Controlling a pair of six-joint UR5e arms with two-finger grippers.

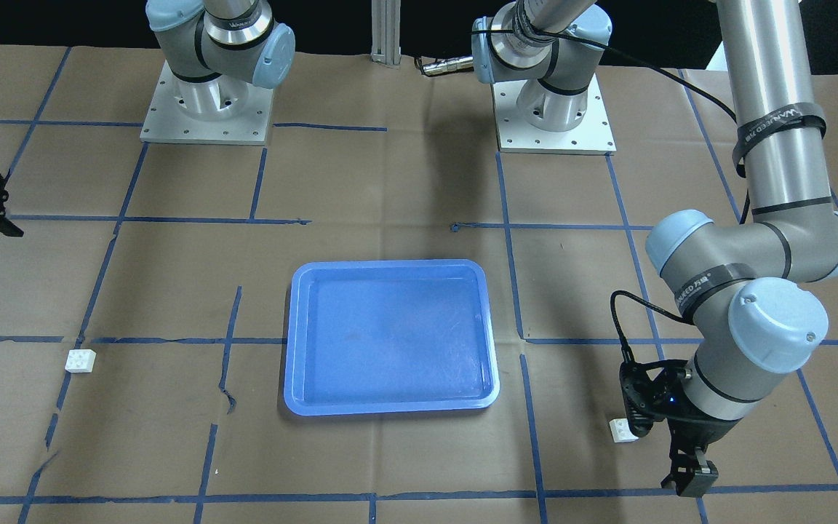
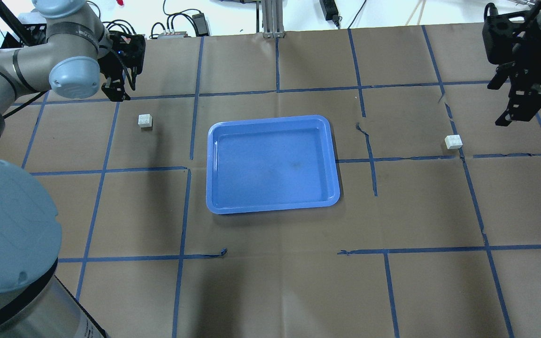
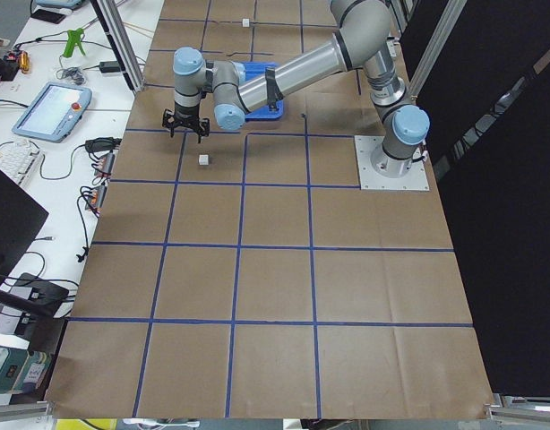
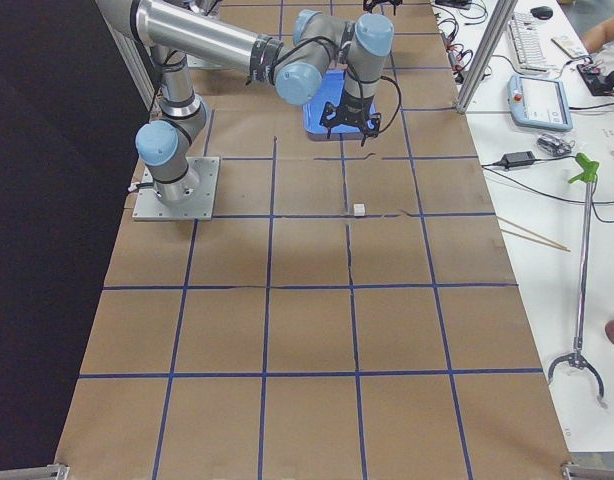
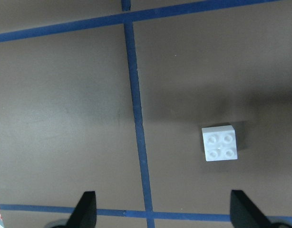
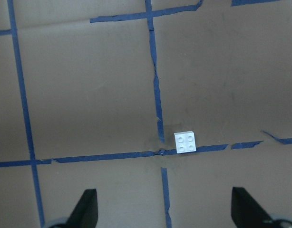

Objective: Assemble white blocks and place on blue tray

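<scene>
The blue tray point(image 2: 270, 164) lies empty at the table's middle; it also shows in the front view point(image 1: 390, 331). One white block point(image 2: 145, 120) sits studs up on the paper, left of the tray, and shows in the left wrist view point(image 5: 220, 143). My left gripper point(image 2: 116, 94) hovers open and empty just beyond it point(image 5: 165, 211). The other white block point(image 2: 453, 141) sits far right of the tray and shows in the right wrist view point(image 6: 185, 142). My right gripper point(image 2: 498, 105) hangs open and empty above the table beyond it point(image 6: 162, 209).
Brown paper with a blue tape grid covers the table, torn near the right block point(image 2: 445, 105). Both arm bases point(image 1: 204, 109) stand at the robot's edge. Cables and a teach pendant point(image 3: 51, 107) lie on a side bench off the table.
</scene>
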